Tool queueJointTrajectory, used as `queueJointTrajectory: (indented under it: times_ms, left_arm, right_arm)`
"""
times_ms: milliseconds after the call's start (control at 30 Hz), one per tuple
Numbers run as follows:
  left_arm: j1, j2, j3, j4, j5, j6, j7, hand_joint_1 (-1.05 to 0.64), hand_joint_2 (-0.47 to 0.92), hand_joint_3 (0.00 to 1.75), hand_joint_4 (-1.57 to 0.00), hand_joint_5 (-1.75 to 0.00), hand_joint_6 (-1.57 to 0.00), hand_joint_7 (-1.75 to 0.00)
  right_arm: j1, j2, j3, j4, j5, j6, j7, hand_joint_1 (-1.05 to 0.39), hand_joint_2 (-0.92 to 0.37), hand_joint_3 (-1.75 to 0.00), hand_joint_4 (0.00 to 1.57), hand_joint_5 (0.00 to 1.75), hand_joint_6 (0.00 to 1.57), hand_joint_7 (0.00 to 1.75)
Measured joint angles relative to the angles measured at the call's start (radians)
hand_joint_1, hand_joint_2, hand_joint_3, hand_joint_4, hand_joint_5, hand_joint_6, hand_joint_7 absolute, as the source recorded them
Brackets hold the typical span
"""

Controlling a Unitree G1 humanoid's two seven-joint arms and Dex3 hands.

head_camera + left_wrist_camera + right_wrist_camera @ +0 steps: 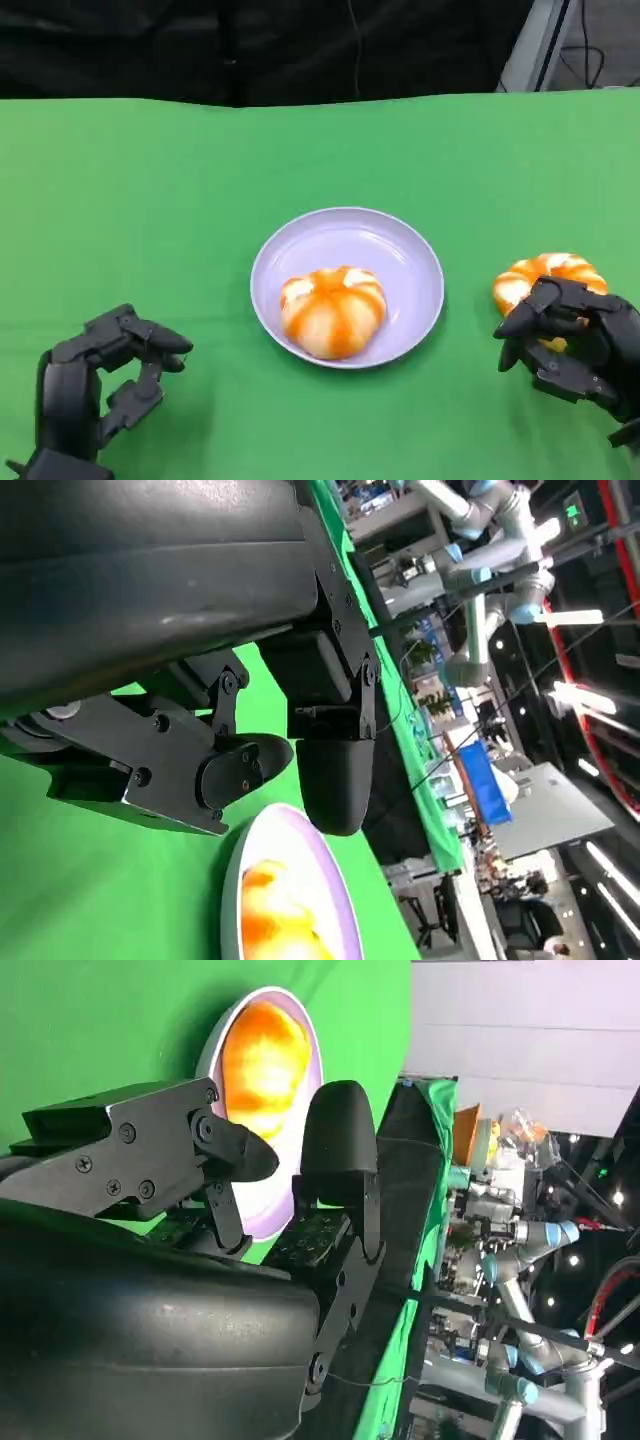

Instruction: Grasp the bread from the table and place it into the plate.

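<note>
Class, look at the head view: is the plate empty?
No, one orange-striped bread already lies in the lavender plate, while another bread sits on the table under the right hand.

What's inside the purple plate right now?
One orange-and-white striped bread sits inside the plate, toward its near side. The plate surface beneath the bread is covered. A second bread lies outside, under the right hand.

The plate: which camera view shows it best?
The head view: the whole plate shows from above, with a bread in it. The left wrist view shows part of its rim; in the right wrist view, the right robot hand partly hides it.
</note>
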Motion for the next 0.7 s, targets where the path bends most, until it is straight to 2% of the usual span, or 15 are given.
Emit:
queueJointTrajectory:
  times_ms: [700]
  left_arm:
    - [0.005,-0.001,-0.005,-0.003,-0.023,-0.016,0.004,-0.02,0.75,0.77,-0.89,-1.36,-0.96,-1.14]
  right_arm:
    - [0.0,0.0,0.0,-0.001,0.006,0.011,0.004,0.08,-0.86,-0.63,0.82,1.45,0.87,1.04]
